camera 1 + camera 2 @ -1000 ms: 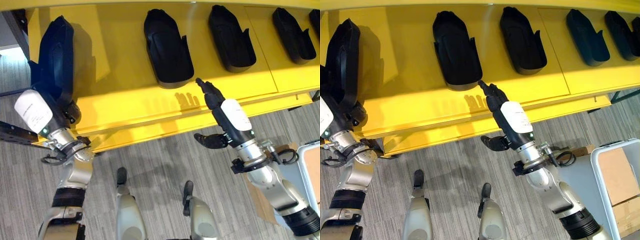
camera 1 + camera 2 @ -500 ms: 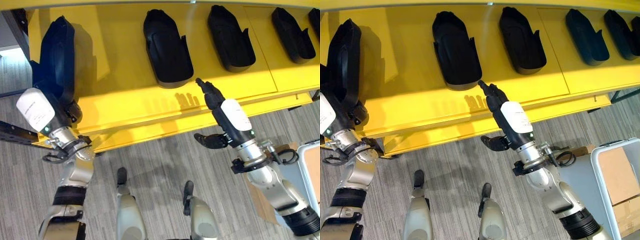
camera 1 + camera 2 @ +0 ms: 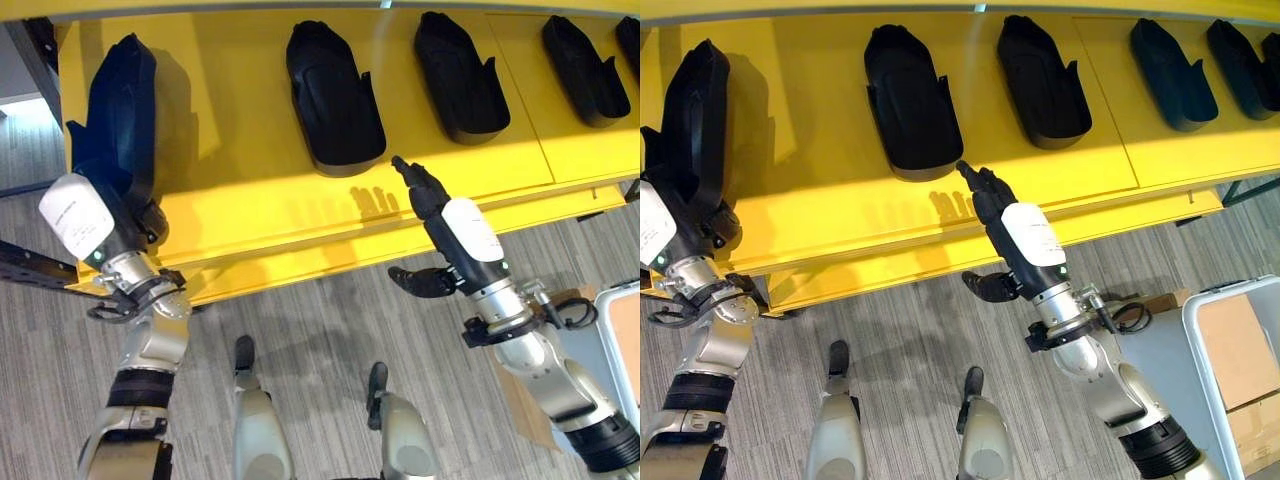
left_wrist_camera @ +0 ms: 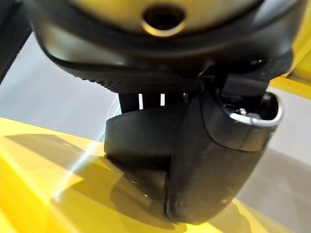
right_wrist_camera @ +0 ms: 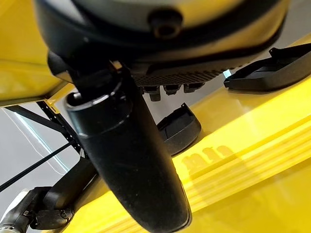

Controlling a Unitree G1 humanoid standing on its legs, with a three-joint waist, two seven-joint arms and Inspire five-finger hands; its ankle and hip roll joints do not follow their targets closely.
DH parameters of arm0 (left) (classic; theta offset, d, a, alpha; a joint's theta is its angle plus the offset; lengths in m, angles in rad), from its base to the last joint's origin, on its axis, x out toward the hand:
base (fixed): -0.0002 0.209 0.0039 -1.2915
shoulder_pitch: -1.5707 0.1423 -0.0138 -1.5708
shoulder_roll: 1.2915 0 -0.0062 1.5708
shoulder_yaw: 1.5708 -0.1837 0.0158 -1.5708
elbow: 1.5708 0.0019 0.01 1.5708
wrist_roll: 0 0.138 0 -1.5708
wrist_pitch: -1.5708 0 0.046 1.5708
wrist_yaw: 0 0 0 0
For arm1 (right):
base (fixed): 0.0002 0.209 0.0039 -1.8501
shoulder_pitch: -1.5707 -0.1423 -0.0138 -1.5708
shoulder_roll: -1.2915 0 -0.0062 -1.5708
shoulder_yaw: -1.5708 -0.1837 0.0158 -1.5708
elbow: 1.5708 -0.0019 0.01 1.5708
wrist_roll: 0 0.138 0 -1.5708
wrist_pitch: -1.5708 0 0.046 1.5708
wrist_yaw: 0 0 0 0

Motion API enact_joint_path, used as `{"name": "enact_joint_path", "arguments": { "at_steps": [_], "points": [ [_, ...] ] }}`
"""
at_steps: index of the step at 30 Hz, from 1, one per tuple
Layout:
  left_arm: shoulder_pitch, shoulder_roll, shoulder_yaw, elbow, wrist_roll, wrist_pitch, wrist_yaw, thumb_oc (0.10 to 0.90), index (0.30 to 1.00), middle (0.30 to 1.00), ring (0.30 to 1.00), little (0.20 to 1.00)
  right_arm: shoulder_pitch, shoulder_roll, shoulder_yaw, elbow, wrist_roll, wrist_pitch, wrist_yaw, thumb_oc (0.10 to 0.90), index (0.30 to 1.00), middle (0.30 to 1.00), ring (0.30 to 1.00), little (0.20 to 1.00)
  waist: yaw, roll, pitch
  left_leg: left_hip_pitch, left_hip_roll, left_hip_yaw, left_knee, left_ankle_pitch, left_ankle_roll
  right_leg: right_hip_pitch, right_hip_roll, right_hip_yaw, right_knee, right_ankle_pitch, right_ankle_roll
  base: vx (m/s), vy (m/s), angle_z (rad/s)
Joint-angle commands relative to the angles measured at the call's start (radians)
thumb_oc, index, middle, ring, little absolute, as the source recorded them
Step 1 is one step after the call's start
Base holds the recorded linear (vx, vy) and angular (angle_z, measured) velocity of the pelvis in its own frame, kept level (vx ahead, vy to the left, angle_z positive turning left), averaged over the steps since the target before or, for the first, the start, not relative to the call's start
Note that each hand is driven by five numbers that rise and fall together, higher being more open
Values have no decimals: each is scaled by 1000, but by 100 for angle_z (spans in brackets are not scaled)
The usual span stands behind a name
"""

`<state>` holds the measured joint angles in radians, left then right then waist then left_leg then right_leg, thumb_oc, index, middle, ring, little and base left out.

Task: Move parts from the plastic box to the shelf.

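**Left hand holds a part on the shelf's left end**

The left hand [image 3: 118, 215] has its fingers clamped on a black part [image 3: 120, 110], which stands at ten o'clock on the yellow shelf [image 3: 260, 215]. The right hand [image 3: 428, 197] hovers at centre over the shelf's front edge, fingers straight and together, empty. More black parts [image 3: 335, 97] lie from twelve to two o'clock.

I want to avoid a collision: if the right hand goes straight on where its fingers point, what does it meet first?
Probably the near end of the black part on the yellow shelf, just beyond the right hand; height above the shelf is unclear.
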<state>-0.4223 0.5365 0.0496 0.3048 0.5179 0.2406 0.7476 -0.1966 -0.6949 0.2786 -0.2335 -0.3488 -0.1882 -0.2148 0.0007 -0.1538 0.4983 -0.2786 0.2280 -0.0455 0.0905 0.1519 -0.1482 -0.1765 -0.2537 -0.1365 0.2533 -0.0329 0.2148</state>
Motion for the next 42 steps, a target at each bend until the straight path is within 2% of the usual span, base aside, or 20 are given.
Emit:
{"name": "enact_joint_path", "arguments": {
  "at_steps": [1, 2, 17, 30, 42],
  "points": [
    [-10, -4, -90, 48, 21, -21, -62, 647, 646, 646, 646, 646, -44, 5, -67, -100, 47, -43, -56, 900, 1000, 1000, 1000, 1000, -37, -21, -110, 31, 73, 64, 45, -52, -16, -64, 3, 3, 45, 31, -46, 0, 0, 0],
    [-10, -5, -91, 47, 21, -21, -64, 900, 1000, 1000, 1000, 1000, -43, 5, -68, -100, 47, -43, -56, 900, 1000, 1000, 1000, 1000, -38, -21, -110, 31, 73, 64, 45, -52, -16, -64, 3, 4, 45, 31, -46, 0, 0, 0],
    [-20, -27, -120, 34, -12, -40, -94, 900, 1000, 1000, 1000, 1000, -42, 7, -67, -96, 45, -34, -52, 900, 1000, 1000, 1000, 1000, -44, -14, -116, 33, 75, 65, 50, -55, -15, -67, 3, 12, 56, 27, -47, 1, -1, -1],
    [-30, -29, -135, -109, 21, -73, -112, 900, 1000, 1000, 1000, 1000, -34, 25, -80, -89, 37, -23, -56, 900, 1000, 1000, 1000, 1000, -42, -2, -131, 44, 73, 64, 42, -55, -17, -57, 2, 11, 54, 26, -47, 0, 0, 0],
    [-25, -28, -223, -117, 91, -99, -168, 900, 1000, 1000, 1000, 1000, -35, 36, -84, -79, 30, -26, -70, 900, 1000, 1000, 1000, 1000, -46, 7, -135, 45, 72, 66, 44, -54, -14, -60, 4, 19, 60, 22, -48, 0, 0, 0]
  ]
}}
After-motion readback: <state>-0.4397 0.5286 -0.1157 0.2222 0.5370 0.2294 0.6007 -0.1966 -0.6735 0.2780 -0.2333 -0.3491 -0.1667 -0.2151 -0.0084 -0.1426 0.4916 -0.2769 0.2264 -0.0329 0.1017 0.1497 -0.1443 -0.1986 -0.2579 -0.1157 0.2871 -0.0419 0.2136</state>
